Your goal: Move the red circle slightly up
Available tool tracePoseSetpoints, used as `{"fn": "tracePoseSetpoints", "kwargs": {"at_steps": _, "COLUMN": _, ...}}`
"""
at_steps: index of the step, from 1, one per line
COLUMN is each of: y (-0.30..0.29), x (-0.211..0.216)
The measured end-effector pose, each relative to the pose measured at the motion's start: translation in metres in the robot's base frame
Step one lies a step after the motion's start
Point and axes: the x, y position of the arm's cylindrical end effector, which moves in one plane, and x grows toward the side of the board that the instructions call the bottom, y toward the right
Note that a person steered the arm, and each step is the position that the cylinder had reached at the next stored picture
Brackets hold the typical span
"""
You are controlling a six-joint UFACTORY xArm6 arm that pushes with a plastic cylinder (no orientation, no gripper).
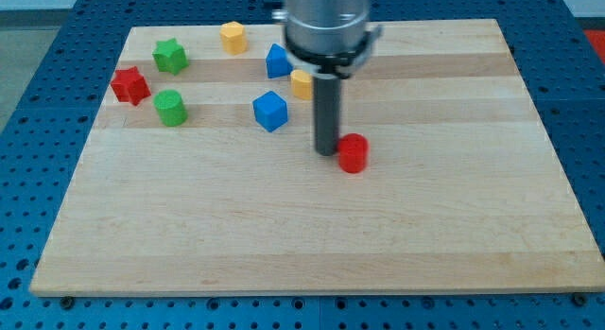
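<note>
Where the wooden tabletop (312, 245) is seen from the one camera, the red circle (354, 153), a short red cylinder, stands a little to the right of the board's middle, well away from every edge. My tip (326, 151), the lower end of a straight dark rod with no jaws to open or close and nothing held, rests just beside the red circle on its left, so close that I cannot tell whether they touch. Bare wood lies above the red circle all the way toward the top edge, and bare wood also spreads to its right and below it toward the right and bottom edges.

Up and to the left of my tip, a yellow block (301, 84) sits partly hidden behind the rod. A blue cube (270, 111) lies further left, and a second blue block (277, 61) sits above it, nearer the top edge. A yellow hexagonal block (233, 36) sits close to the top edge, left of centre.

Toward the top left corner, a green star-shaped block (170, 56) sits above a green cylinder (171, 108). A red star-shaped block (130, 85) lies near the left edge, between those two in height. All these blocks stand apart from one another, except the second blue block and the yellow block behind the rod, which sit right up against each other. Blue perforated surface (38, 103) surrounds the board.
</note>
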Motion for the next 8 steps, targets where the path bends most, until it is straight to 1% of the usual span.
{"fn": "tracePoseSetpoints", "kwargs": {"at_steps": 1, "y": 0.000, "x": 0.000}}
{"fn": "tracePoseSetpoints", "kwargs": {"at_steps": 2, "y": -0.026, "x": 0.020}}
{"fn": "tracePoseSetpoints", "kwargs": {"at_steps": 3, "y": -0.017, "x": 0.083}}
{"fn": "tracePoseSetpoints", "kwargs": {"at_steps": 4, "y": 0.004, "x": 0.069}}
{"fn": "tracePoseSetpoints", "kwargs": {"at_steps": 5, "y": 0.024, "x": 0.034}}
{"fn": "tracePoseSetpoints", "kwargs": {"at_steps": 6, "y": 0.049, "x": 0.024}}
{"fn": "tracePoseSetpoints", "kwargs": {"at_steps": 7, "y": 0.065, "x": 0.024}}
{"fn": "tracePoseSetpoints", "kwargs": {"at_steps": 8, "y": 0.065, "x": 0.000}}
